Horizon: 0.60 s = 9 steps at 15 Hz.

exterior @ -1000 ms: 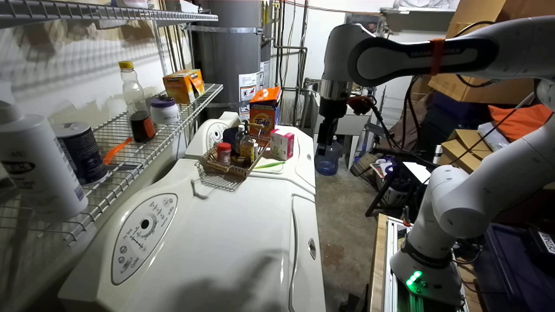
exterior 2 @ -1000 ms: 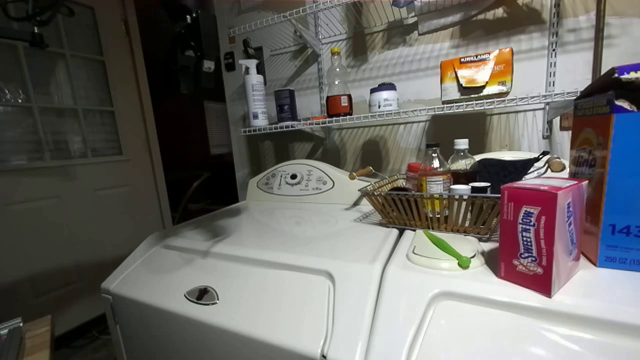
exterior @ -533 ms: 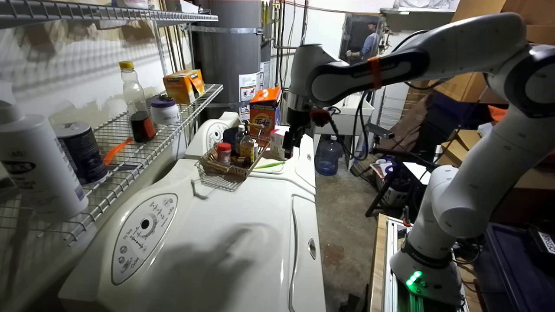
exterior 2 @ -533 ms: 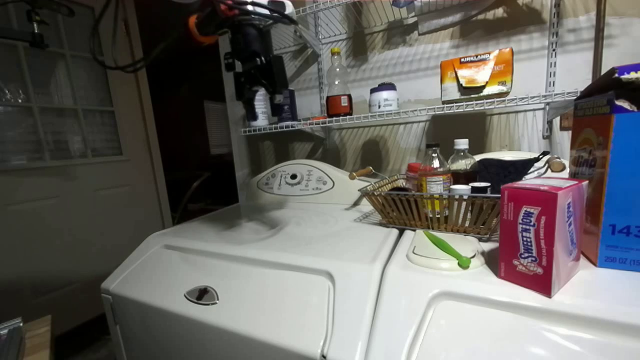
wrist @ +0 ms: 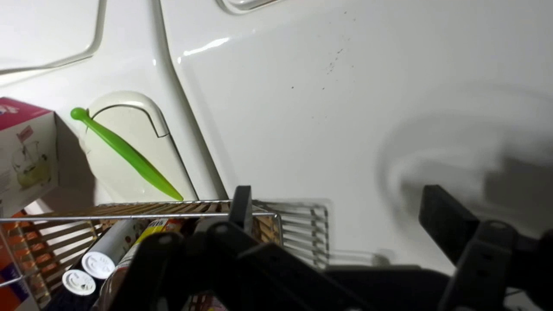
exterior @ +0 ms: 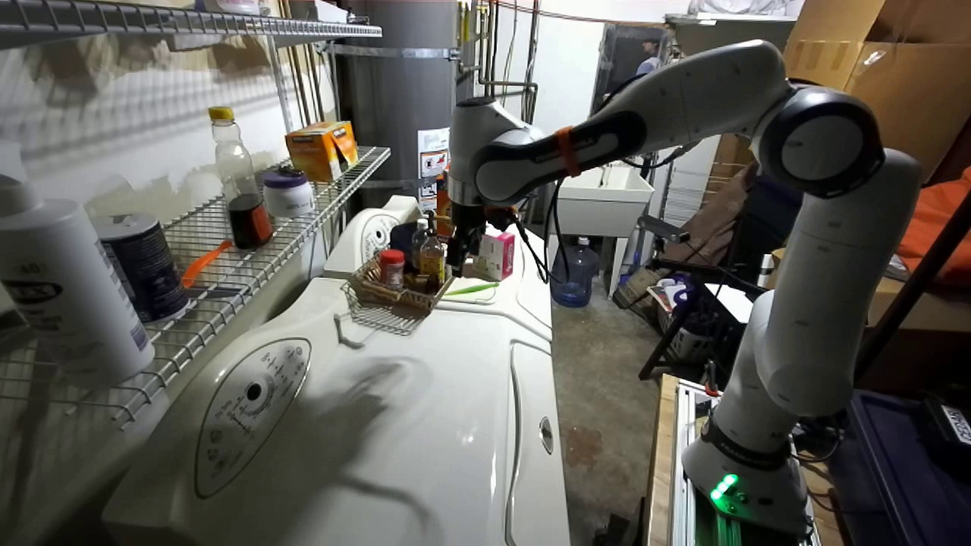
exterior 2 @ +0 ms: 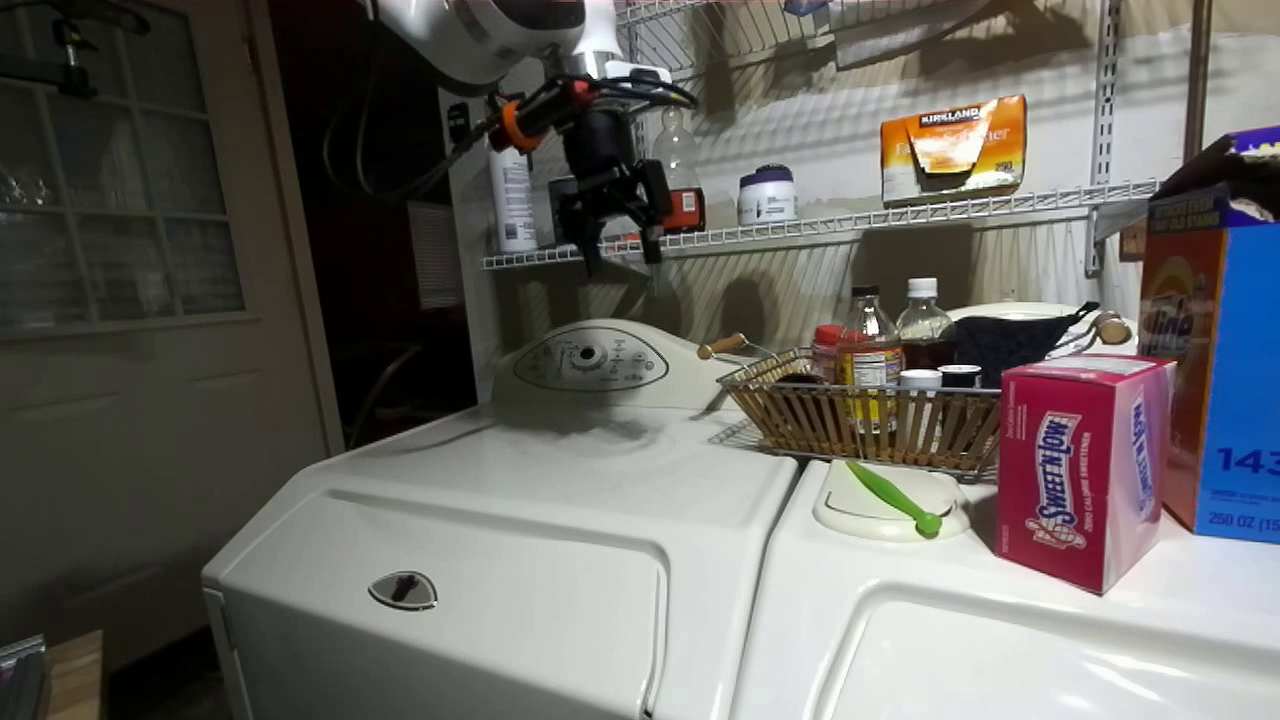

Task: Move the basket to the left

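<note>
The basket is low, made of wire and brown slats with wooden handles, and shows in both exterior views. It stands across the seam of the two white appliances, holding several bottles and jars and a dark cloth. My gripper is open and empty, in the air up and to the left of the basket in that exterior view. It also shows in an exterior view over the appliance tops. In the wrist view, my gripper has one finger in front of the basket's rim; the arm hides part of the basket.
A pink sweetener box stands close beside the basket, and a Tide carton behind that box. A green utensil lies in front of the basket. A wire shelf with bottles and jars runs along the wall.
The arm has swung in over the appliances, leftward in one view and in from the upper left, then right and lower, in another. The basket has not moved.
</note>
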Each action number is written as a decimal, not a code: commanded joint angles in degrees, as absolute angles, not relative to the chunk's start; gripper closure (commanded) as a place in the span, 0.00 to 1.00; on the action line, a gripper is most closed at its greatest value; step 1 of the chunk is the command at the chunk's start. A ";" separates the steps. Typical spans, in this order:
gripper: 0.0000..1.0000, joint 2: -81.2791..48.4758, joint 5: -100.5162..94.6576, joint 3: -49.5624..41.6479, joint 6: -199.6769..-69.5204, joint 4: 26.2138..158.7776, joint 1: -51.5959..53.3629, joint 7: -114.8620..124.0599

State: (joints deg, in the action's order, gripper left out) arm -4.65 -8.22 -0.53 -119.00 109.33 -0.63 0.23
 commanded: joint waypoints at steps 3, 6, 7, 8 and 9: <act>0.00 -14.46 -16.67 -1.16 -119.42 99.12 0.67 4.04; 0.00 -17.16 -18.66 -1.64 -120.80 97.13 1.18 5.21; 0.00 -17.95 -19.28 -1.87 -121.09 96.64 1.34 5.79; 0.00 -18.53 -19.19 -1.99 -121.58 96.31 1.44 6.73; 0.00 -17.96 -18.24 -2.03 -121.03 96.36 1.72 9.26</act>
